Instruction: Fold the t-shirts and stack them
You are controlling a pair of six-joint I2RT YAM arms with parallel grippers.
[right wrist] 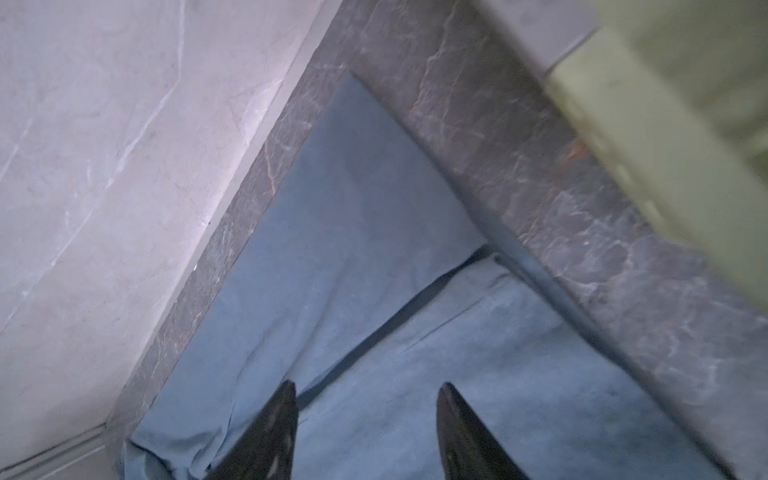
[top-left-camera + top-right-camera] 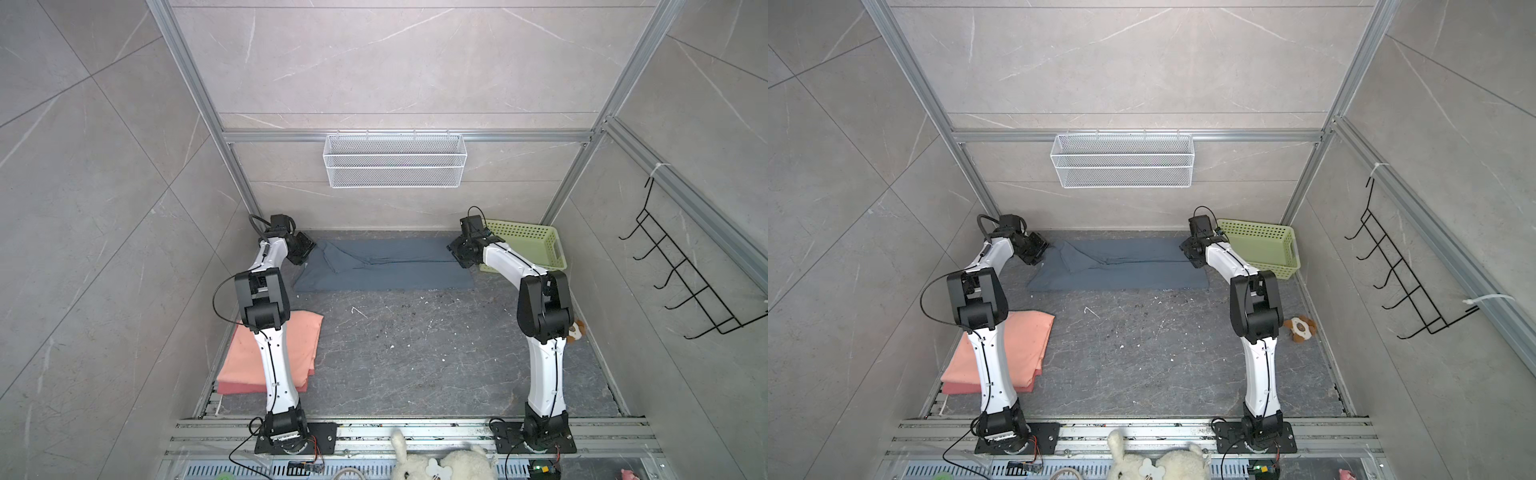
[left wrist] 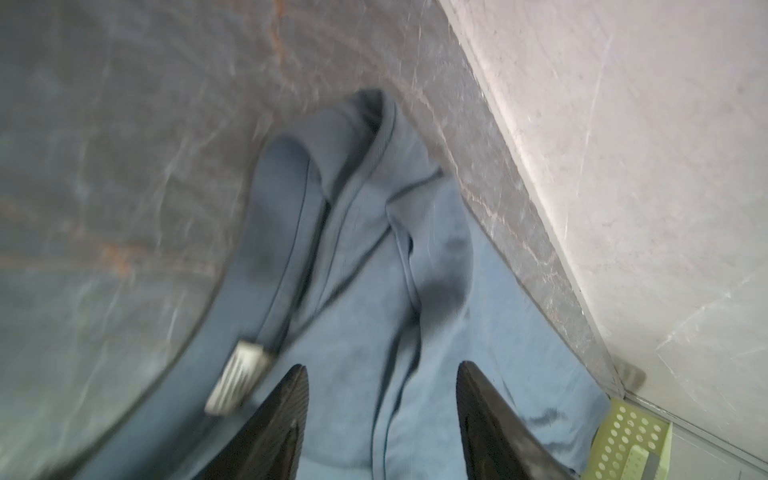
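A: The fingers (image 3: 286,415) of our left gripper (image 3: 382,365) stand spread at the bottom of its wrist view. Nothing is pinched between them, and only the slate blue-grey t-shirt (image 3: 353,249) lies beneath.

B: Our right gripper (image 1: 368,383) is the same: fingers apart at the bottom of its frame, over flat cloth, holding nothing.

A: Where do we place the shirt?

B: In both top views it lies as a long band across the upper middle of the frame, with one of our grippers at each end. Its right end is just beside the pale green perforated basket (image 2: 528,245). The salmon-pink t-shirts (image 2: 291,345) sit folded in a pile at the lower left, partly behind our left arm.

A: So which step are we on?

B: We judge the lengthwise fold done; an edge runs along the middle of the band. The crosswise fold looks to come next.

A: Then we must pinch every layer at one end and carry it over to the other. The collar end on the left looks rumpled, with its white label (image 3: 241,374) showing, so we may need to smooth it first.
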